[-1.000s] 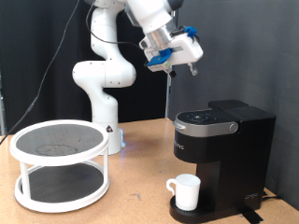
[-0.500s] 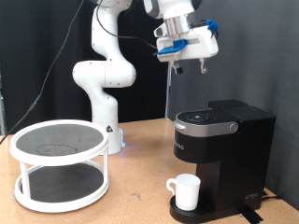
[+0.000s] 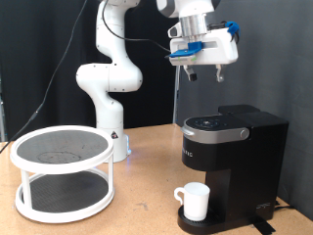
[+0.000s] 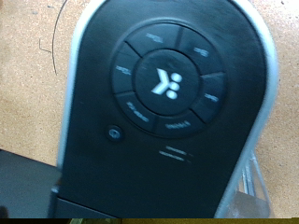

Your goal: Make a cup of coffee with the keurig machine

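The black keurig machine (image 3: 235, 157) stands on the table at the exterior view's right with its lid down. The white cup (image 3: 195, 201) stands on its round drip tray under the spout. My gripper (image 3: 206, 73) hangs high above the machine's lid, fingers pointing down and apart, with nothing between them. The wrist view looks straight down on the machine's lid (image 4: 168, 79), showing its ring of buttons around a centre button; the fingers do not show there.
A white two-tier round tray stand (image 3: 61, 171) stands at the exterior view's left. The arm's white base (image 3: 110, 88) rises behind it. A black curtain is close behind the machine. The wooden table (image 3: 147, 211) shows between stand and machine.
The gripper has swung towards the exterior view's right and turned to point straight down over the machine's lid. The cup, machine and stand have not moved.
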Tool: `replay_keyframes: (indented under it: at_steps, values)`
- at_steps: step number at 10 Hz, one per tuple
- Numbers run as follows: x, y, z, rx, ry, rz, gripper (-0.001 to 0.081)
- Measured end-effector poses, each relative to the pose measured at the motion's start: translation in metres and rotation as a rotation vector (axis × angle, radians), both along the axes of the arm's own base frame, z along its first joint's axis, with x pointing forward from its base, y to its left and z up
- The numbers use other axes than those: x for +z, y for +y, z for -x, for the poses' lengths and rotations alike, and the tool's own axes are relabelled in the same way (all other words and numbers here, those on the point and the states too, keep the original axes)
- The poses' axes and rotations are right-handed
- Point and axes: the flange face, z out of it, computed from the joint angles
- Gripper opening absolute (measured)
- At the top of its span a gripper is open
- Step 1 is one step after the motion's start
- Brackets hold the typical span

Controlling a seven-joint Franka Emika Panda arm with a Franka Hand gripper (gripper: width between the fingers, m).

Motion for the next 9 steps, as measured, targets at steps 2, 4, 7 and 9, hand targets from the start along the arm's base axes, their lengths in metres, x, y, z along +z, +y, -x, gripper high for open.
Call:
replay_keyframes:
  at_steps: [2, 4, 7, 9]
  values:
    - [-0.005, -0.001, -0.018, 0.011, 0.013, -0.014, 0.0734]
    - [-0.010, -0.001, -0.025, 0.048, 0.015, 0.001, 0.0734]
    - [-0.024, 0.001, -0.026, 0.090, 0.028, 0.033, 0.0734]
    - [-0.038, 0.002, -0.027, 0.102, 0.054, 0.035, 0.0697]
